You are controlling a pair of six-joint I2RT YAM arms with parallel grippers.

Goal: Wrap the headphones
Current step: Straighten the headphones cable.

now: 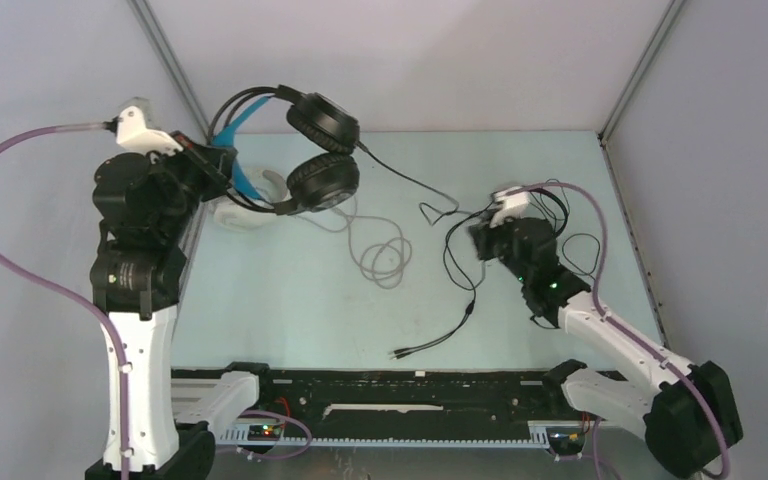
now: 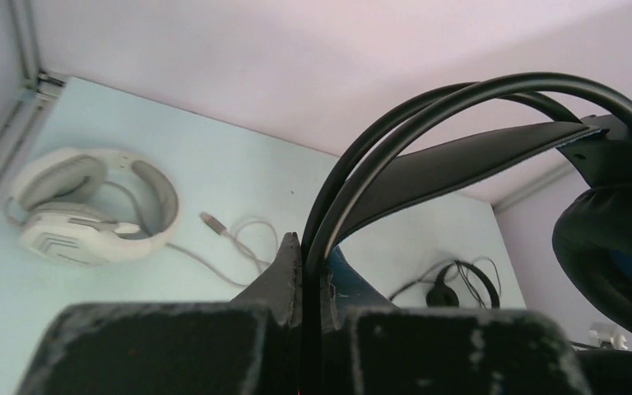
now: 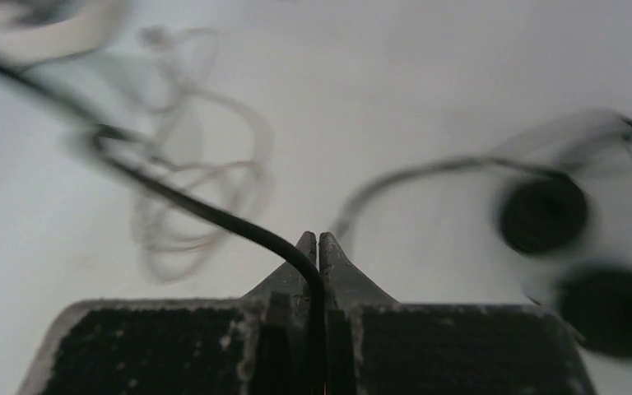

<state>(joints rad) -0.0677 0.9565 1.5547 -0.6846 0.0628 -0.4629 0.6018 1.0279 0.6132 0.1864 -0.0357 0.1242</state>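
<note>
1. Left claw (image 2: pixel 311 260): closed. The fingers clamp the thin black hoop wires of the black over-ear headphones (image 1: pixel 322 150), just above the blue headband strap. The left arm stands raised at the left side of the surface (image 1: pixel 290 310).

2. Black over-ear headphones: held in the air over the rear left part of the surface. In the top view the two ear cups hang to the right of the claw, one above the other.

3. White over-ear headphones (image 2: pixel 90 214): lying flat on the surface near the rear left corner. In the top view they are partly hidden behind the lifted pair. Their grey cable (image 1: pixel 380 255) trails to the right and ends in a loose coil near the middle of the surface.

4. Black cable (image 1: pixel 400 172): leaves the upper ear cup of the lifted pair and runs down and to the right towards the right claw. A further black length loops on the surface to the left of the right arm and ends in a plug near the front edge.

5. Right claw (image 3: pixel 318 247): closed. It pinches the black cable, which passes between the fingertips, low over the right half of the surface.

6. Small black on-ear headphones (image 3: pixel 543 214): lying on the surface just beyond and to the right of the right claw. The right wrist view shows them blurred. In the top view the right arm partly covers them.
</note>
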